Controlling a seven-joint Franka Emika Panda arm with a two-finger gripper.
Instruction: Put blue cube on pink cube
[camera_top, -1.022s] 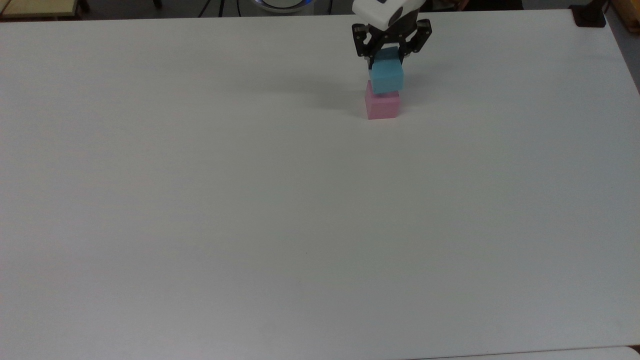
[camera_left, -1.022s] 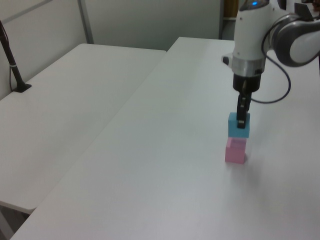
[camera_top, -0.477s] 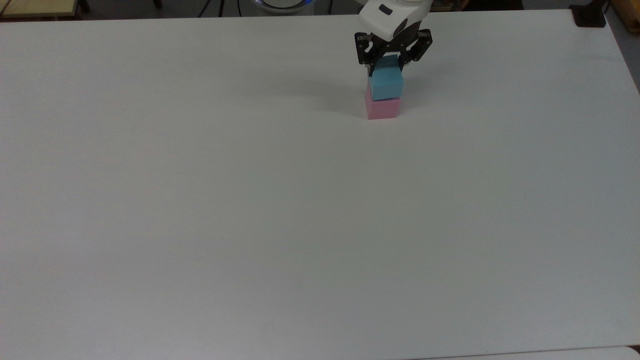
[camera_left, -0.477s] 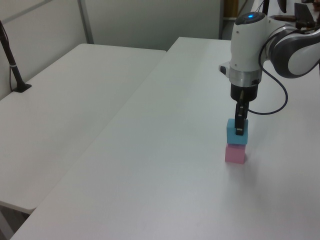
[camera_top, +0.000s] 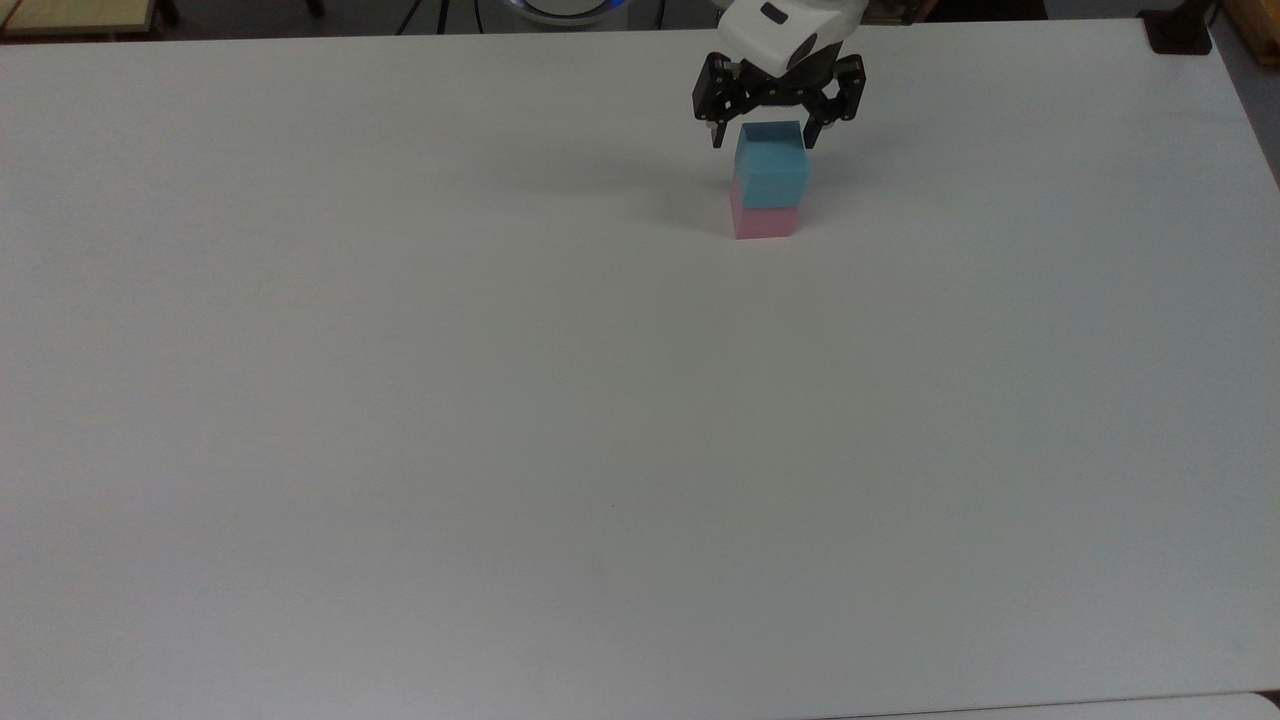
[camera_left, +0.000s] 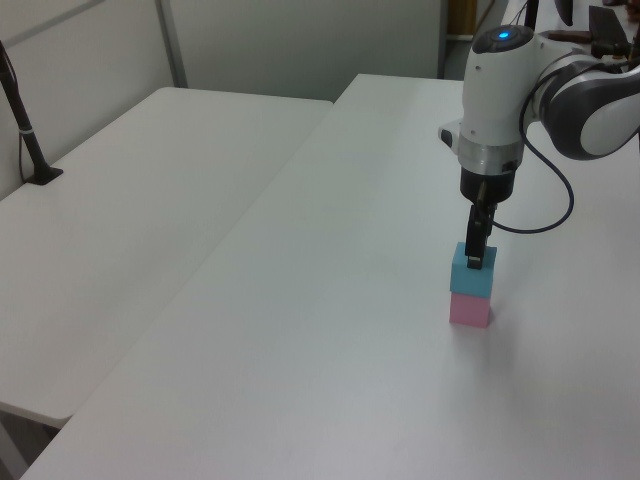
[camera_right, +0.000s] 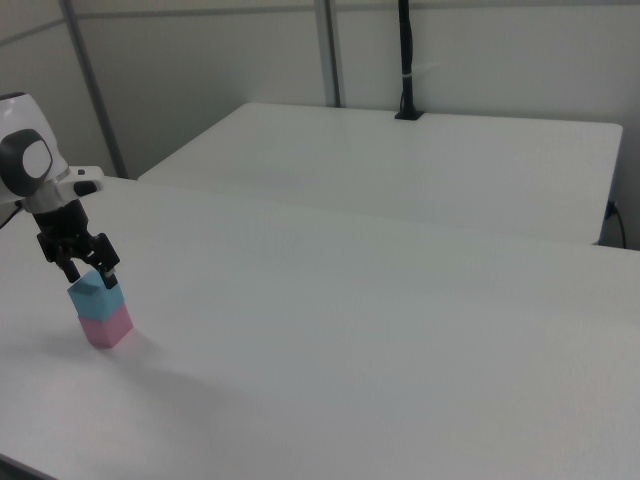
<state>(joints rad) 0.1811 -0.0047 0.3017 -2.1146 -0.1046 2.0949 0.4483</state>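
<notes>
blue cube (camera_top: 771, 165) is set on pink cube (camera_top: 765, 221), release step.
gripper (camera_top: 764, 135) is spread around it; a straight lift-off is probably needed next.

Blue cube (camera_top: 771, 168) and pink cube (camera_top: 765, 221): matt, plain faces, foam-like look, no shine. Table (camera_top: 500, 400): smooth white laminate-looking top, faint soft sheen. Gripper (camera_top: 765, 138): black hard plastic or metal fingers, dull finish, under a glossy white plastic arm shell (camera_left: 497, 90).
</notes>
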